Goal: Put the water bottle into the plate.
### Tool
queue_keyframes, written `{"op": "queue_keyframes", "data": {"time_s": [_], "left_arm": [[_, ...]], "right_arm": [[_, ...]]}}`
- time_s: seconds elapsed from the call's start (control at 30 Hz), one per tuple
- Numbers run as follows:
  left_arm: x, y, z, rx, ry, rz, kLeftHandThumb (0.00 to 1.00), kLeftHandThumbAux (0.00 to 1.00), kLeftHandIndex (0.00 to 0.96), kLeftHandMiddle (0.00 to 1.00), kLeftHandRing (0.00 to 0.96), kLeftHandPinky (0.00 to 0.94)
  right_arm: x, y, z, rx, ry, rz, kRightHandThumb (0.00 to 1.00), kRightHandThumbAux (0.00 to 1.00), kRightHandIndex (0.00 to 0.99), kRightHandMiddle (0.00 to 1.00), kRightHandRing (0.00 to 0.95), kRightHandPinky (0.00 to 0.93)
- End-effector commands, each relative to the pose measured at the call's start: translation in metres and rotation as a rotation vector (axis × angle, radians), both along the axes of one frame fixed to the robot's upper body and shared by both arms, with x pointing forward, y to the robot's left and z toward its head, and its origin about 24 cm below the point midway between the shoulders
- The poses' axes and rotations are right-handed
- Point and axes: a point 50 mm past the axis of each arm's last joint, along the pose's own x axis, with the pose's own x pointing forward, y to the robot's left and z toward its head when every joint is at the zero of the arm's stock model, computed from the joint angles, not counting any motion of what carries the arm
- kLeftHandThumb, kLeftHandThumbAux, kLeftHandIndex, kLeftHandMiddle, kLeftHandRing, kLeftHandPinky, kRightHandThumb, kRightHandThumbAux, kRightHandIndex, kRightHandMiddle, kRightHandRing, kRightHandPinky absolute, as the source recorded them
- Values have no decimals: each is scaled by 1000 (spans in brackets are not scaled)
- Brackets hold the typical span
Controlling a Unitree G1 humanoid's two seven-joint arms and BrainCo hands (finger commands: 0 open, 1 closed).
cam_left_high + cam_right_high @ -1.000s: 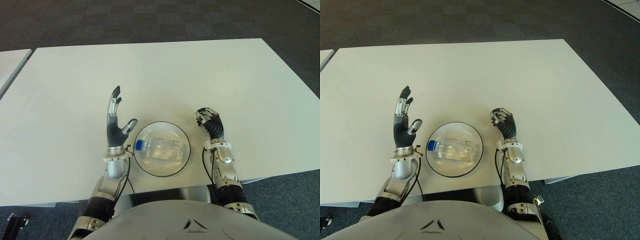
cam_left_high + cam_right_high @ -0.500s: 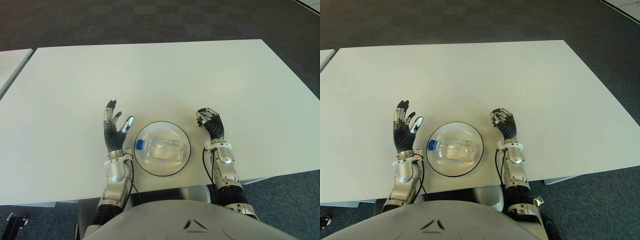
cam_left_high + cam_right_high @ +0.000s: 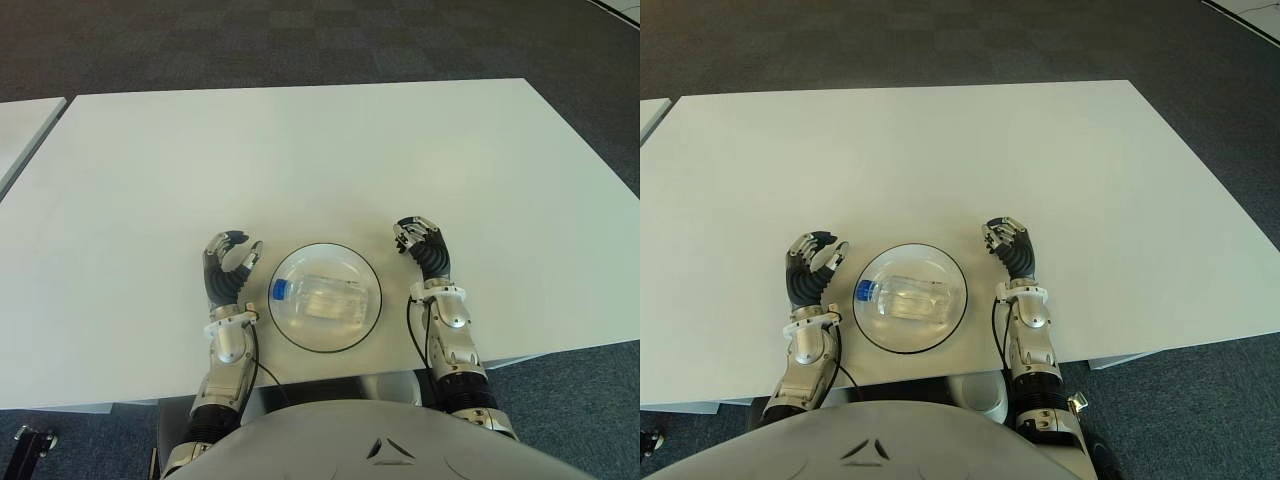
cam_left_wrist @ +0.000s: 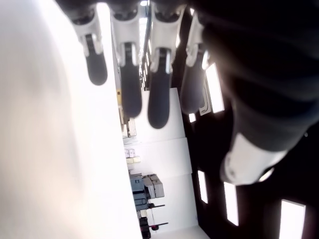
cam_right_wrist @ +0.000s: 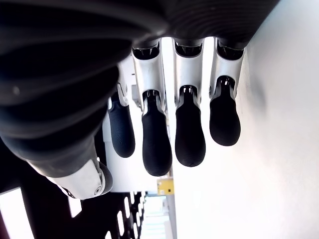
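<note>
A clear water bottle [image 3: 325, 298] with a blue cap [image 3: 279, 290] lies on its side inside the round glass plate [image 3: 324, 349], cap pointing to my left hand. My left hand [image 3: 228, 268] shows just left of the plate, fingers [image 4: 130, 74] loosely bent and holding nothing. On the plate's right side my right hand [image 3: 422, 242] shows, idle, with its fingers [image 5: 157, 144] relaxed and empty. Neither hand touches the bottle or the plate.
The white table [image 3: 300, 150] stretches far ahead of the plate. Its front edge runs close under my wrists. A second white table [image 3: 20, 120] shows at the far left, with dark carpet around both.
My left hand has come down and back from a raised, spread pose and its fingers have bent loosely. The bottle, plate and right hand have not moved.
</note>
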Motion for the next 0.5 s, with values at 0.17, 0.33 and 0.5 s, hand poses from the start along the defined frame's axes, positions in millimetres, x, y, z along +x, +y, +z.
{"op": "queue_keyframes", "data": {"time_s": [0.17, 0.33, 0.5], "left_arm": [[-1, 1, -12, -14, 73, -14, 336, 816, 490, 573, 569, 593], [2, 6, -16, -19, 95, -59, 638, 734, 443, 607, 606, 627], [2, 10, -19, -22, 109, -107, 693, 719, 436, 645, 645, 668]], "right_arm": [[-5, -1, -8, 5, 54, 0, 707, 725, 438, 670, 664, 673], [-4, -1, -8, 5, 54, -2, 707, 726, 438, 671, 664, 675], [-4, 0, -8, 2, 54, -1, 707, 726, 438, 677, 668, 679]]}}
